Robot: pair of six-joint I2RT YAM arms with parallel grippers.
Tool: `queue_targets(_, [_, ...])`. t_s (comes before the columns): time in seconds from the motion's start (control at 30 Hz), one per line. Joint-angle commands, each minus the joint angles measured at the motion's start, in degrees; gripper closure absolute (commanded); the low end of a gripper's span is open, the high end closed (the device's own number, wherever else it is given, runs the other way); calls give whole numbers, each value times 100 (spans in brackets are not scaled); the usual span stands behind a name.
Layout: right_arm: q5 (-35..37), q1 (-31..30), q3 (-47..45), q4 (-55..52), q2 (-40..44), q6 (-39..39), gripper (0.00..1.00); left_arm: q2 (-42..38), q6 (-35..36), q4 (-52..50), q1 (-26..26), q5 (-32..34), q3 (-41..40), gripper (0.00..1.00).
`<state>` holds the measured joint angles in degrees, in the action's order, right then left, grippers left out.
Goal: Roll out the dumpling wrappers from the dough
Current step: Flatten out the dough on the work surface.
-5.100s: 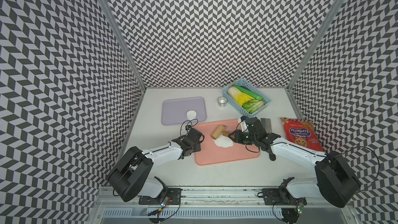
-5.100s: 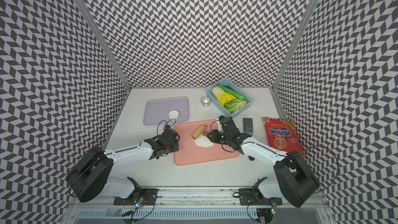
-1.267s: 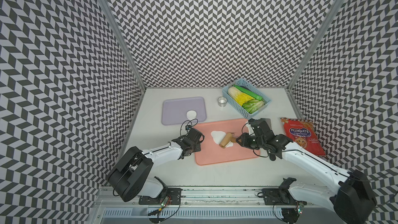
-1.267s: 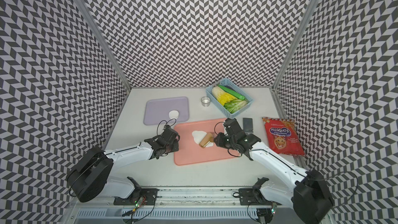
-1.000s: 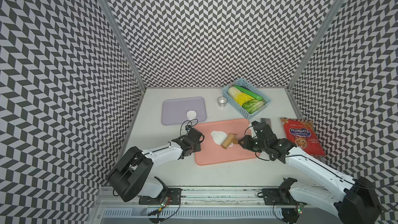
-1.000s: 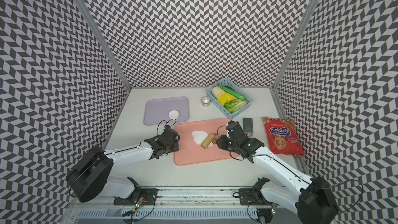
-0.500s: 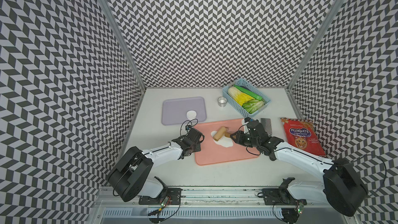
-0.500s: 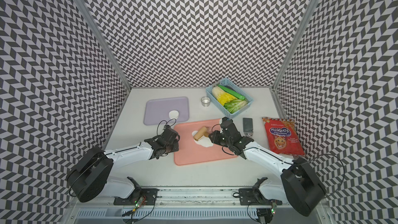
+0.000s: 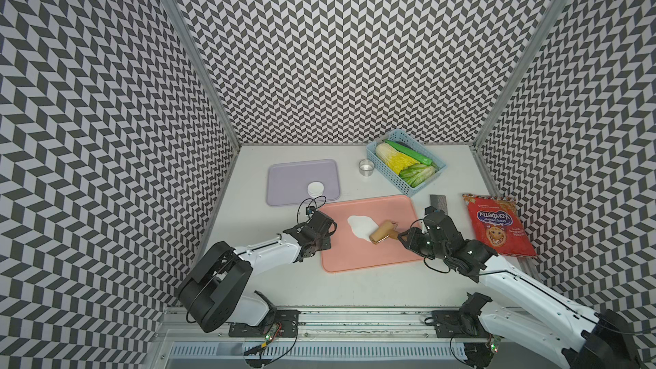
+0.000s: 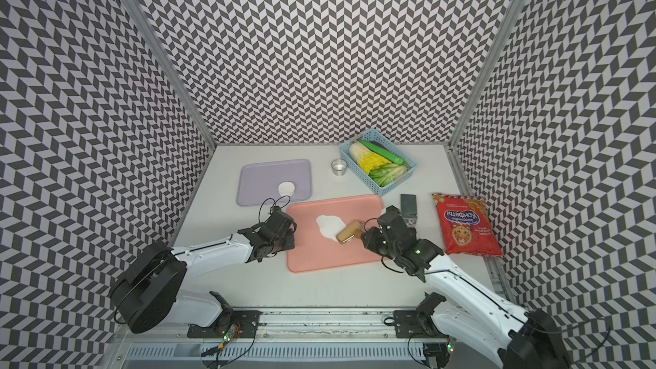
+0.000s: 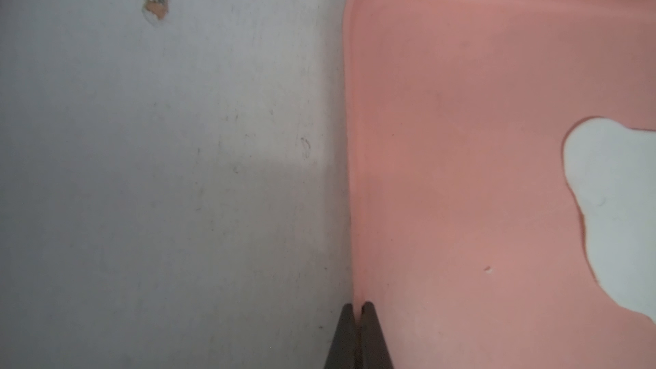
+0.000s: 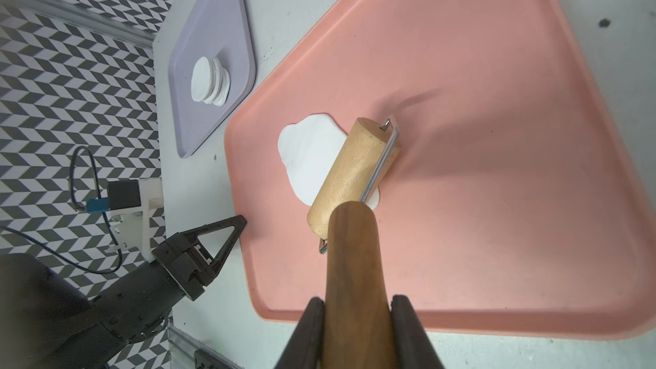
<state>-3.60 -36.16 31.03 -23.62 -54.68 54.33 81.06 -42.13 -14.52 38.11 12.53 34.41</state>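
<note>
Between the right gripper's [image 12: 356,299] jaws sits the roller's dark handle [image 12: 351,264], clamped from both sides. Ahead of it the pale wooden roller [image 12: 351,172] lies across one edge of the dough [image 12: 309,150], a flat white blob with a lobed outline on the pink tray [image 12: 497,189]. In both top views the dough [image 9: 360,230] lies near the tray's middle, and the roller [image 10: 347,235] covers the side of it that faces the right arm. Across the tray, the left gripper [image 11: 358,308] has its jaws together on the pink tray's rim and looks to be pinning the tray in place. Finished wrappers [image 12: 209,81] sit stacked on the lilac tray [image 12: 213,12], well apart from the work.

The step in hand, as I judge it, is flattening the sheet. To do it well, press down evenly through the handle so that the roller runs level and neither end digs in. Push it right across the dough and off the far edge, so that no thick ridge is left. The outline is lopsided, so strokes from a changed angle would even it out. Soft dough may cling to the wood and lift, so go slowly at the edges. The left grip should be firm, or the tray may slide under the push.
</note>
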Motion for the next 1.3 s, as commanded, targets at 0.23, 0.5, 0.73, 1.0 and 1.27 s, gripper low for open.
queue_targets(0.23, [1164, -267, -429, -418, -919, 345, 100, 95, 135, -270, 4, -84, -32, 100])
queue_targets(0.5, [1222, -293, -388, 26, -1502, 203, 100, 61, 148, -332, 4, -49, -26, 100])
queue_targets(0.73, [1023, -312, -45, 427, -2059, 29, 100, 55, 134, -331, 4, -58, -31, 100])
queue_targets(1.0, [-101, -312, 813, -212, -919, -473, 100, 7, 148, -332, 4, -49, -47, 100])
queue_targets(1.27, [-682, -312, 413, -485, -475, -641, 100, 127, 143, -219, 4, -109, -47, 100])
